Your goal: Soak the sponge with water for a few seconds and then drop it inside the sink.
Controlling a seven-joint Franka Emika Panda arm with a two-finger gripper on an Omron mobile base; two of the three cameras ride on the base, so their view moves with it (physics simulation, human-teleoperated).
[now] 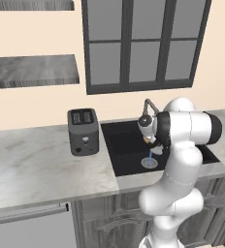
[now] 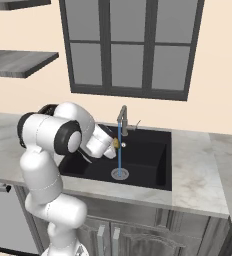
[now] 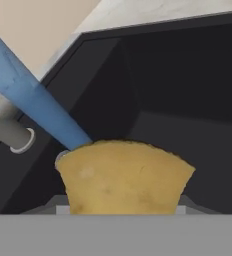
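I have the hand [image 2: 113, 145] clamped on the sponge [image 3: 124, 176] above the sink [image 2: 153, 160], the water [image 2: 119, 150] striking its left edge, drain straight below for the drop.

The sponge [image 3: 123, 177] is over the sink [image 2: 148, 175], against the water [image 2: 119, 150]. The toaster [image 1: 83, 131] stands on the counter [image 1: 32, 164], left of the sink.

One sponge [image 3: 123, 175], one water stream [image 2: 119, 150], one sink [image 2: 148, 155] with one faucet [image 2: 122, 119] and one drain [image 2: 120, 174], one toaster [image 1: 83, 131] with two slots, two wall shelves [image 1: 32, 70], one window [image 1: 143, 43], one gripper [image 2: 113, 146]
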